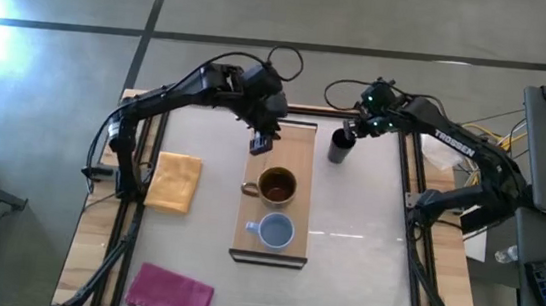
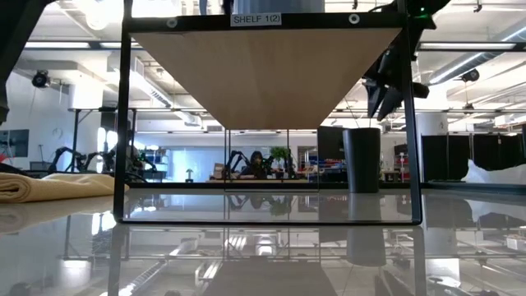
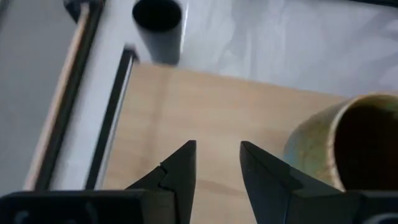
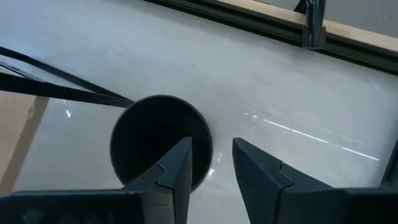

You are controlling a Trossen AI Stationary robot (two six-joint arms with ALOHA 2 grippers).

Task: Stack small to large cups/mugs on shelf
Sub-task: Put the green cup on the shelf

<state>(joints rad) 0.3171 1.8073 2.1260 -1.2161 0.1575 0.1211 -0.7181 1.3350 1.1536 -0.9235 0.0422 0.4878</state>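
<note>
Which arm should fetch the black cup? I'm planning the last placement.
Right. The right gripper hovers open just above the black cup, off the shelf; the left gripper is over the shelf.

Shelf (image 1: 299, 145) with mug (image 1: 276, 185), cup (image 1: 275, 232)

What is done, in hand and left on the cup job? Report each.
Done: the light-blue cup and the mustard-brown mug stand in a row on the shelf.
In hand: the right gripper, open, hovers over the black cup, which stands on the table beside the shelf, ungrasped.
Left: grasping the black cup and setting it on the shelf's bare end, where the open left gripper hovers.
</note>
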